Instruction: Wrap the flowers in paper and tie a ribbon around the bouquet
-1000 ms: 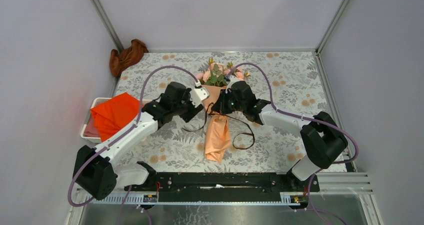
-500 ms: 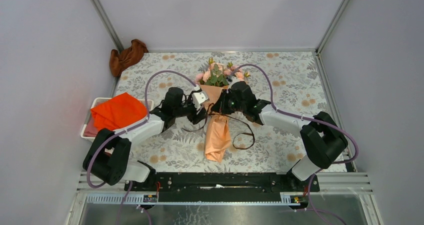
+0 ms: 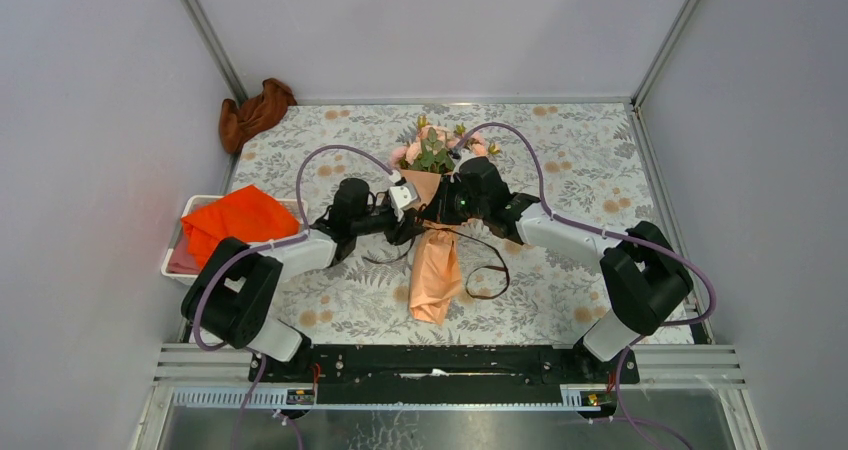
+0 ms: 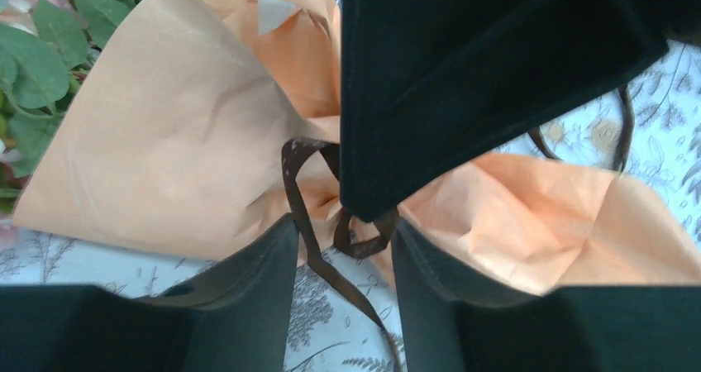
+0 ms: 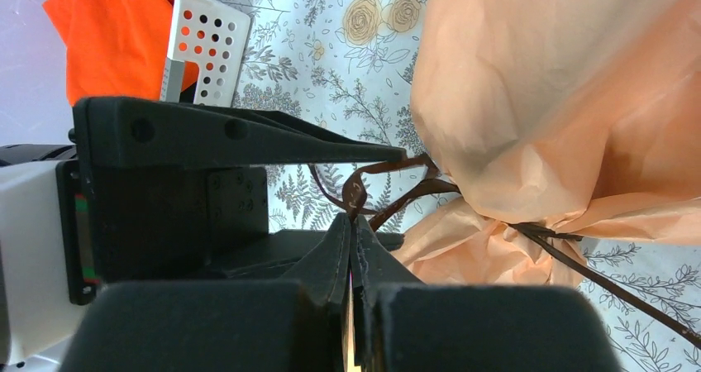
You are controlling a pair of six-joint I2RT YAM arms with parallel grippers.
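Two end effectors [image 4: 343, 223] [image 5: 354, 221] tip-to-tip at ribbon [image 4: 291, 182]

Setting: a robotics laboratory test cell, not a home or a shop.

- Enclosure: plain grey panels [image 3: 430, 30] close off the far edge and both side edges of the table [image 3: 590, 150]. Aluminium profile posts [image 3: 205, 35] stand at its far corners.
- Mounting: a black rail [image 3: 430, 362] runs along the near edge and carries two arms [image 3: 290, 255] side by side.
- Cabling: purple cables [image 3: 320, 160] loop in the open above the arms.
- Work surface: a floral-print covering.
- Props: a white perforated basket [image 3: 172, 260] sits at the left edge.
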